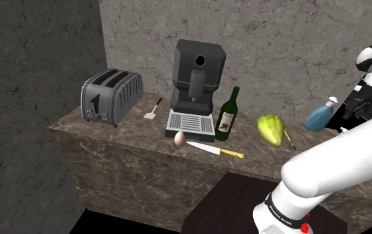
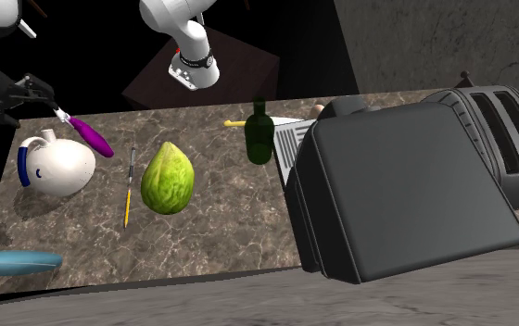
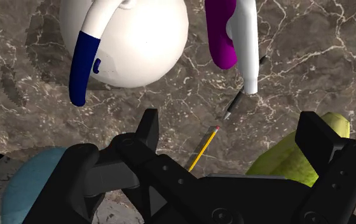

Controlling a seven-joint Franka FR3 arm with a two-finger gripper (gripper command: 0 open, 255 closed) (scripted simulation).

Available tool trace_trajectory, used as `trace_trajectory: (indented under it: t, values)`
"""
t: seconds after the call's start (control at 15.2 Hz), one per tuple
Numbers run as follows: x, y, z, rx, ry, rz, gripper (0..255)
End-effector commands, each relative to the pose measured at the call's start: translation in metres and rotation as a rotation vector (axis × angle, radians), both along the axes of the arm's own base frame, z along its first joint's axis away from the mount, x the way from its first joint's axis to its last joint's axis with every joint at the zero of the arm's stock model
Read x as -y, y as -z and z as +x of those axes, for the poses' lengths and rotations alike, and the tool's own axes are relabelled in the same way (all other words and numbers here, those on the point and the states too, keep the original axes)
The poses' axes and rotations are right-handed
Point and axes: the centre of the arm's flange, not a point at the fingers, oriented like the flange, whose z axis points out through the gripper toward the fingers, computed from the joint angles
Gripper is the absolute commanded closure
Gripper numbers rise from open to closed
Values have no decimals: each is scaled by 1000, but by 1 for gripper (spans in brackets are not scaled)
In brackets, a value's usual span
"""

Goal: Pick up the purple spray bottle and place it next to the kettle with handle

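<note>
Bottle (image 3: 224, 33) stands free beyond gripper (image 3: 232, 125), beside kettle (image 3: 142, 48).

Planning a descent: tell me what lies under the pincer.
Below the open pincer: counter and a yellow pencil. The pincer's body hides the pencil's other end and part of a green vegetable and a blue bottle.

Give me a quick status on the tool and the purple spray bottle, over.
Tool open, empty, over the counter. Purple spray bottle standing beside white kettle, not gripped. Thin yellow stick under the tool, nothing blocking.
</note>
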Motion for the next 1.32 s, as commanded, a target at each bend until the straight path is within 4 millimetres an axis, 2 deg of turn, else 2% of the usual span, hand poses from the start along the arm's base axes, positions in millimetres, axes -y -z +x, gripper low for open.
trace_trajectory:
  t: [0.0, 0.26, 0.79, 0.86, 1.25]
  values:
    - [0, 11, 1, 1, 0, 3, 0]
    - [-1, 35, 0, 1, 0, 3, 0]
    - [-1, 35, 0, 1, 0, 3, 0]
    - [-1, 35, 0, 1, 0, 3, 255]
    - [-1, 35, -1, 1, 0, 3, 255]
